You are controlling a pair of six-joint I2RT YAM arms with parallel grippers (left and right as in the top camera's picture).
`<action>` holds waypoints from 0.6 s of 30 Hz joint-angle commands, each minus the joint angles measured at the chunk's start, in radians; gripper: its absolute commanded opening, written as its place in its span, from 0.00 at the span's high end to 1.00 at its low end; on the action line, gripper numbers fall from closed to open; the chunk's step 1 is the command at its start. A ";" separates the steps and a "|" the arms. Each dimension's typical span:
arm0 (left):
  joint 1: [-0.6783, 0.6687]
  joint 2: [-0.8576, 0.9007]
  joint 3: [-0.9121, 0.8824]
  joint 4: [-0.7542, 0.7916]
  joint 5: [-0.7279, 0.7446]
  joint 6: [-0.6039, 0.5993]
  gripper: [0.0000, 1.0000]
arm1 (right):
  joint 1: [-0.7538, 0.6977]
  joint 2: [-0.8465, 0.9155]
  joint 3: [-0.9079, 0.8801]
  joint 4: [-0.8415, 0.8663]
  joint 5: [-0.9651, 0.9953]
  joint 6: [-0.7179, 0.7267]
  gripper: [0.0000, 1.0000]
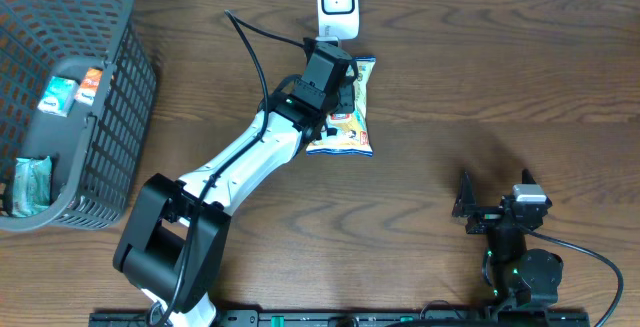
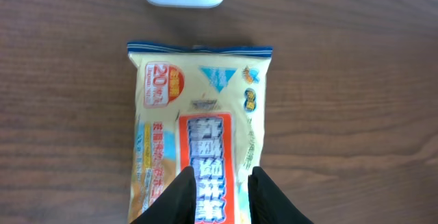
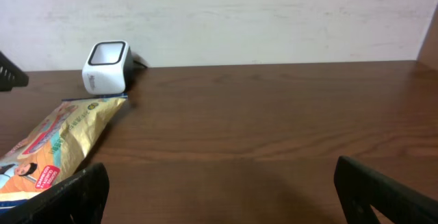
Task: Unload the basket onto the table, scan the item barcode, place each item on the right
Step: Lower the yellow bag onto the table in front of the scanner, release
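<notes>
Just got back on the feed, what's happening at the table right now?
The left gripper is over the snack packet, which lies flat on the table just in front of the white scanner. Its fingers stand slightly apart with the packet's red label showing between them, so the packet does not look pinched. The right gripper is wide open and empty, off to the right.

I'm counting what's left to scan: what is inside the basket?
The basket shows three: a green pack, an orange pack and a second green pack. Its walls may hide more.
</notes>
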 commanded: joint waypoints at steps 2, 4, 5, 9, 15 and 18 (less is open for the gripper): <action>0.001 0.050 0.020 0.017 -0.009 0.006 0.73 | -0.005 -0.005 -0.003 -0.001 0.002 0.007 0.01; -0.002 0.080 0.019 0.022 -0.008 0.005 0.73 | -0.005 -0.005 -0.003 -0.002 0.002 0.007 0.01; -0.006 0.103 0.019 0.023 -0.008 0.006 0.69 | -0.005 -0.005 -0.003 -0.002 0.002 0.007 0.01; -0.019 0.175 0.019 0.022 -0.008 0.010 0.64 | -0.005 -0.005 -0.003 -0.001 0.002 0.007 0.01; -0.027 0.207 0.023 0.015 -0.005 0.102 0.58 | -0.005 -0.005 -0.003 -0.002 0.002 0.007 0.01; -0.020 0.155 0.024 0.015 -0.006 0.144 0.57 | -0.005 -0.005 -0.003 -0.002 0.002 0.007 0.01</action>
